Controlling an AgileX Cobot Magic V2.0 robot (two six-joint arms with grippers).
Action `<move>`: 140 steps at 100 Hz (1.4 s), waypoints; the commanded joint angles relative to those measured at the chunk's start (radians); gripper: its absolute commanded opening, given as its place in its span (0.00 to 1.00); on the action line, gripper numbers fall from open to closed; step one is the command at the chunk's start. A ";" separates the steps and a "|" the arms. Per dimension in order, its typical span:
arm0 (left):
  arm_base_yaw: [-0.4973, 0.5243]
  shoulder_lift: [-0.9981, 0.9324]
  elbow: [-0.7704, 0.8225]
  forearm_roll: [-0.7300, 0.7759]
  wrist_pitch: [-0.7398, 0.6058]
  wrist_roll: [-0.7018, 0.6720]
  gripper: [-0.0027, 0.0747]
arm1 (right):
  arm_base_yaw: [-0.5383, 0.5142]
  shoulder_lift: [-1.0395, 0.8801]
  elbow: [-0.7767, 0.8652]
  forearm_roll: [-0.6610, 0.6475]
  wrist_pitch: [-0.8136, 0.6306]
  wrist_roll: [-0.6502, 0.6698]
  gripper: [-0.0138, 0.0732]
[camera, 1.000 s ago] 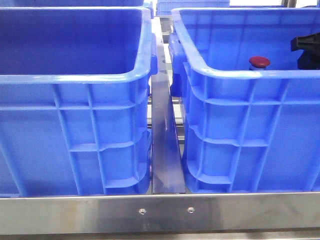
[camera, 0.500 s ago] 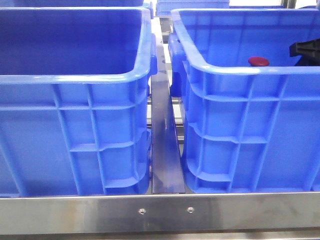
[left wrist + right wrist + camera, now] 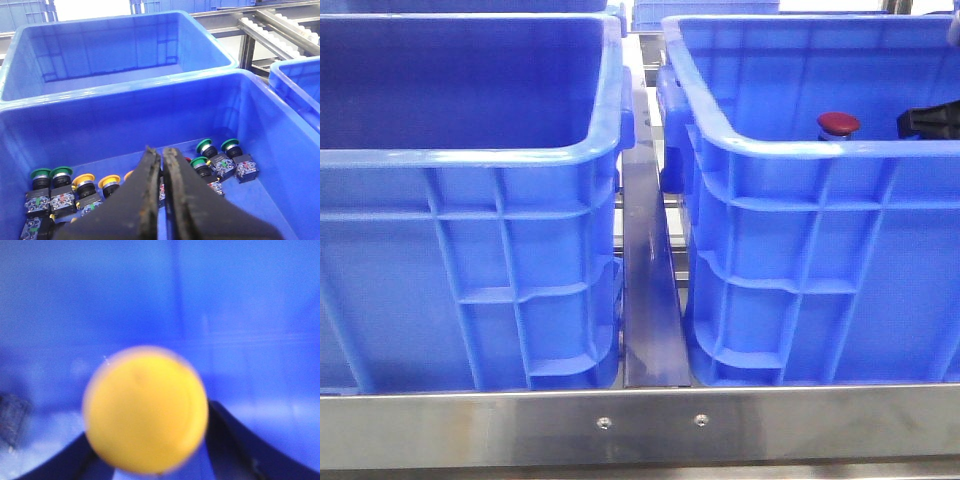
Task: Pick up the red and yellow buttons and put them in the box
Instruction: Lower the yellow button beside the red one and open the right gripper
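Nearest in the front view we note a steel rail [image 3: 650,425] with two screws, and behind it two look-alike blue crates side by side, a left crate [image 3: 470,230] and a right crate [image 3: 820,250], split by a narrow metal strip [image 3: 645,300]. Just over the right crate's near rim we see the red button [image 3: 838,124], its domed cap showing inside the crate; beside it, at the frame's right edge, a black piece of the right arm [image 3: 930,120] reaches in. In the right wrist view, the right gripper [image 3: 150,460] holds the yellow button [image 3: 145,410], its blurred cap filling the space between the dark fingers [image 3: 235,445], with blue crate wall behind. In the left wrist view, the left gripper [image 3: 161,200] has its fingers nearly together with only a thin slit between them and nothing held; it hangs over a crate floor strewn with green-capped buttons [image 3: 212,155] and yellow-capped buttons [image 3: 95,185]. Farther off, another blue crate [image 3: 110,55] stands beyond that one, and a roller conveyor [image 3: 275,25] runs alongside.
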 commanded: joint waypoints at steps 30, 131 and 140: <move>0.003 0.001 -0.026 -0.040 -0.062 -0.010 0.01 | -0.003 -0.182 -0.020 0.034 -0.013 -0.004 0.64; 0.003 0.001 -0.026 -0.040 -0.062 -0.010 0.01 | -0.003 -0.988 0.415 0.060 0.065 -0.004 0.47; 0.003 0.001 -0.026 -0.040 -0.062 -0.010 0.01 | -0.003 -1.032 0.421 0.060 0.066 -0.004 0.36</move>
